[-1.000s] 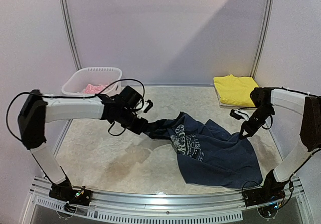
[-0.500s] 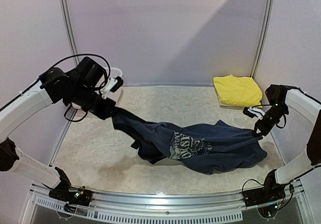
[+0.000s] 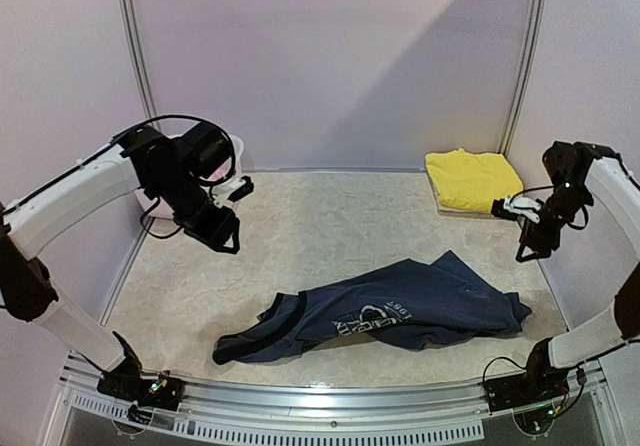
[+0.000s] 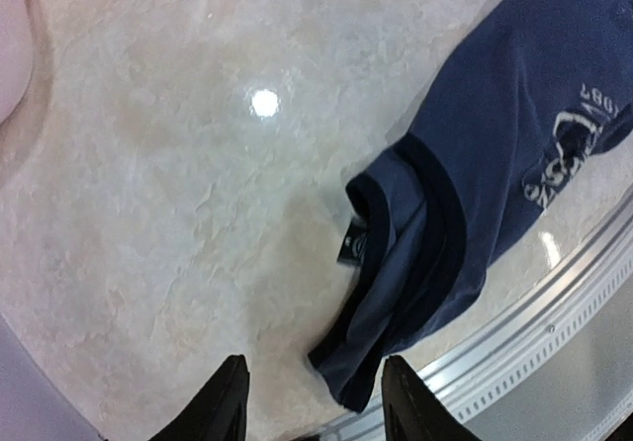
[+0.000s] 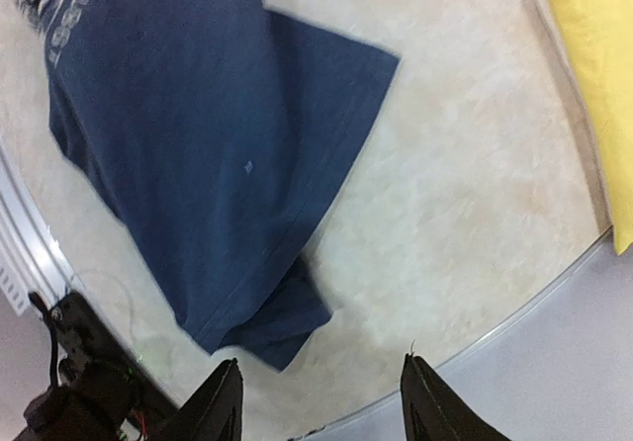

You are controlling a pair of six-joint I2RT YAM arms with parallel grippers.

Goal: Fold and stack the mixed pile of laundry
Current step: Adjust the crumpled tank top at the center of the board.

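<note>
The navy tank top (image 3: 400,311) with white print lies stretched out and rumpled along the front of the table. Its neckline end (image 4: 396,263) points left and its hem end (image 5: 198,144) points right. My left gripper (image 3: 228,238) hangs open above the table, left of and behind the top, with nothing between its fingers (image 4: 223,401). My right gripper (image 3: 524,248) is also open and empty, raised above the top's right end. A folded yellow garment (image 3: 470,179) rests at the back right and also shows in the right wrist view (image 5: 593,65). The pink garment is hidden.
The white basket (image 3: 238,152) at the back left is mostly hidden behind my left arm. A metal rail (image 3: 320,406) runs along the table's front edge, close to the navy top. White walls close in the back and both sides.
Both grippers have opened and let go of the navy top. It dropped from being held stretched between them and now lies flat on the table. Both arms rose and drew away.
</note>
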